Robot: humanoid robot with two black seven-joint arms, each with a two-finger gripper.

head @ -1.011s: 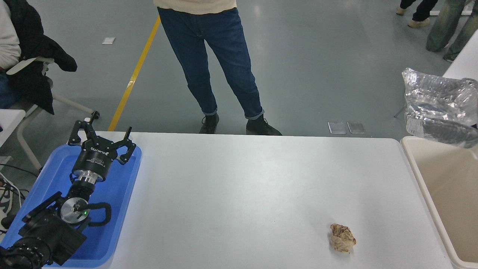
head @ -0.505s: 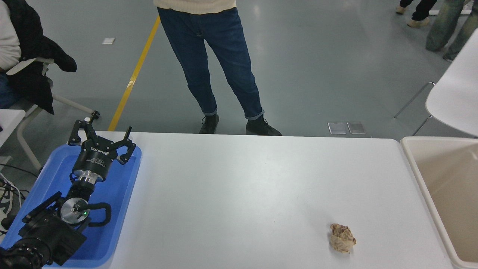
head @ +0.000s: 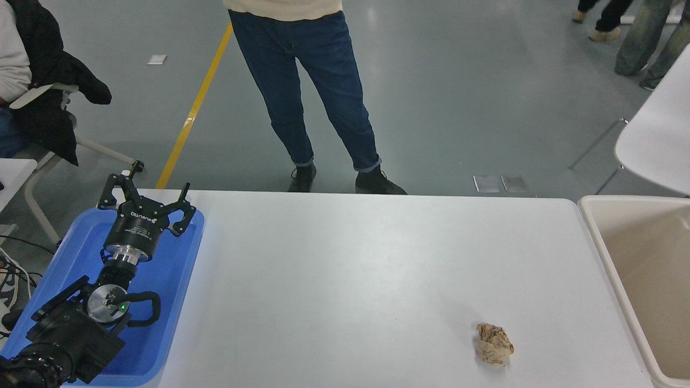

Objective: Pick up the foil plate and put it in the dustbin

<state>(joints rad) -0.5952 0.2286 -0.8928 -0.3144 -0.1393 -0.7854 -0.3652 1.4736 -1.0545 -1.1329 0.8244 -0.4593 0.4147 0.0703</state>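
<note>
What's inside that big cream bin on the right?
The visible part of the dustbin shows only bare cream inner walls. No foil plate shows. The picture's edge cuts off the rest, so its bottom stays unseen.

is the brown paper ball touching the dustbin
Apart. The head view shows the brown paper ball lying on the white table with a clear strip of bare tabletop between it and the dustbin rim.

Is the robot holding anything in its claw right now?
No. The left gripper hangs open over the blue tray with nothing between its fingers. The right arm is out of view.
</note>
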